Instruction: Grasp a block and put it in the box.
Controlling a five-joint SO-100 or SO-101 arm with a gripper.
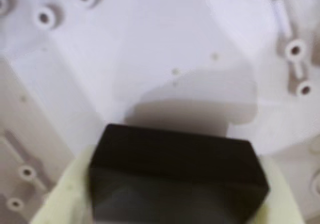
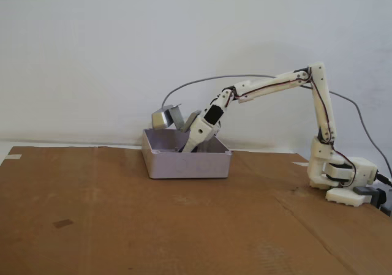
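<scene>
Matte black block (image 1: pixel 175 174), brick-shaped, low centre of the wrist view — clamped between pale cream fingers (image 1: pixel 65 194) of the gripper (image 1: pixel 175 204), just above the box's smooth lavender-grey floor (image 1: pixel 165 39) studded with round screw bosses. Fixed view: square low-walled tray (image 2: pixel 187 165) at centre on brown cardboard (image 2: pixel 122 226), white arm (image 2: pixel 275 85) dipping in.

We see an arm (image 2: pixel 278 84) built of slim white printed links, with thin dark and reddish wires running along its upper segments, and dark servo blocks at its joints. Its base (image 2: pixel 340 178) is a chunky white housing with a black part at one end (a grey cable arcs from there over the arm). A boxy grey camera module (image 2: pixel 166 116) sits near the wrist, and the gripper's pale cream fingers (image 1: pixel 65 199) look uneven and slightly stained.
</scene>
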